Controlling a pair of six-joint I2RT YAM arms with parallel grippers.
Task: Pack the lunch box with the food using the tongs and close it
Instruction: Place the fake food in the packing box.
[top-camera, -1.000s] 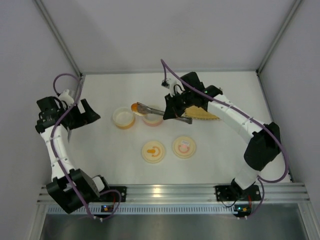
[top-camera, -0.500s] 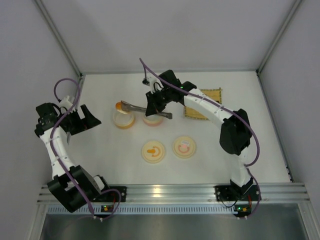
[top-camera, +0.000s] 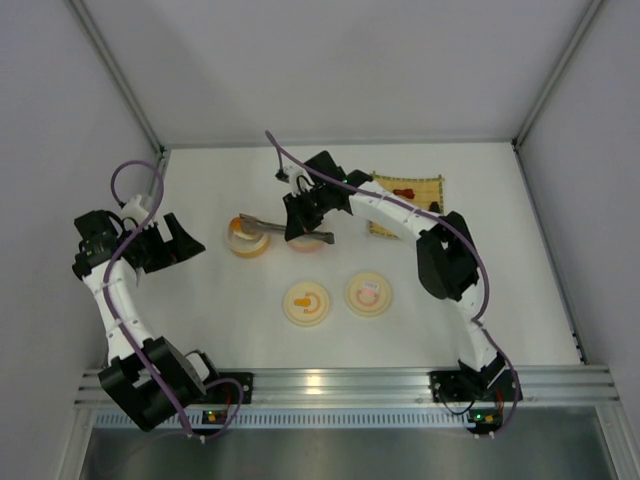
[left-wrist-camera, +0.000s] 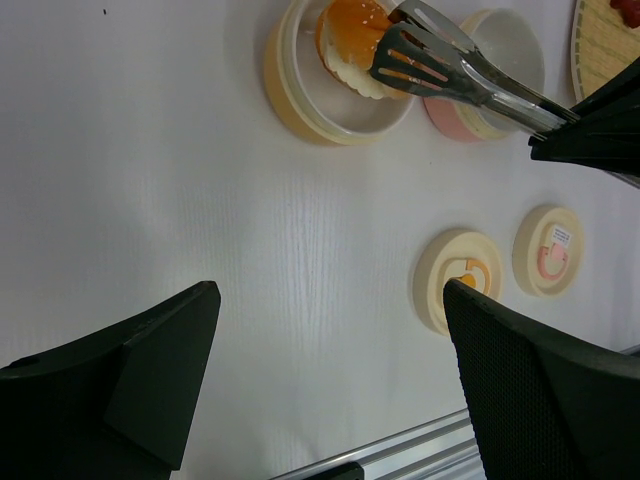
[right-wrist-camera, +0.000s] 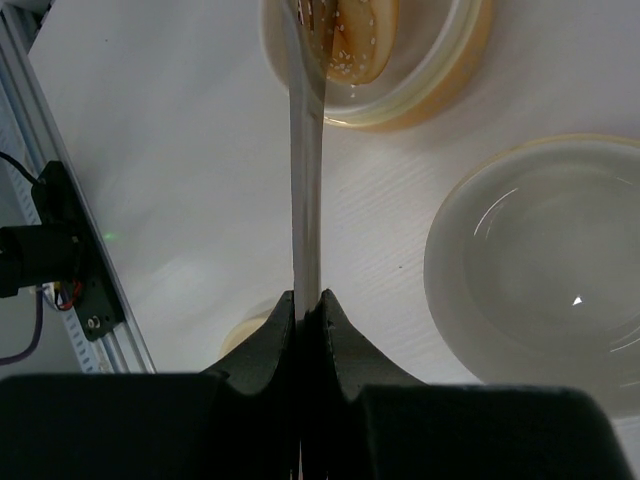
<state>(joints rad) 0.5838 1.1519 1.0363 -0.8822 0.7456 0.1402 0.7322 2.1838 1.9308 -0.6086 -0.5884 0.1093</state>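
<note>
The flat white table (top-camera: 220, 320) lies under both sets of jaws. The right gripper (right-wrist-camera: 305, 300) has its black jaws pressed together on the handle end of the long silver-grey metal tongs (right-wrist-camera: 305, 180), which run straight out ahead of them. The left gripper (left-wrist-camera: 325, 300) stands with its jaws spread wide and nothing between them, only bare table below the gap.

Behind the right jaws, on their far side from the tongs' tips, a tan woven rectangular mat (top-camera: 420, 190) lies partly under the arm. Just beside and below the right jaws sits a round pale bowl with a pink base (left-wrist-camera: 455, 118), with nothing in it. Past it, under the tongs' tips, is a round cream bowl with an orange base (left-wrist-camera: 290, 100), well ahead of the left jaws. Farther from the left jaws, off to their right side, two flat round cream lids lie side by side but apart: one with an orange mark (left-wrist-camera: 455, 280), one with a pink mark (left-wrist-camera: 550, 250).

The round orange-tan bun-like toy (left-wrist-camera: 345, 40) is pinched between the tongs' slotted tips inside the rim of the orange-based bowl; whether it touches the bowl's floor cannot be told. A tiny red-brown piece (top-camera: 403, 192) rests on the mat, behind the right jaws.
</note>
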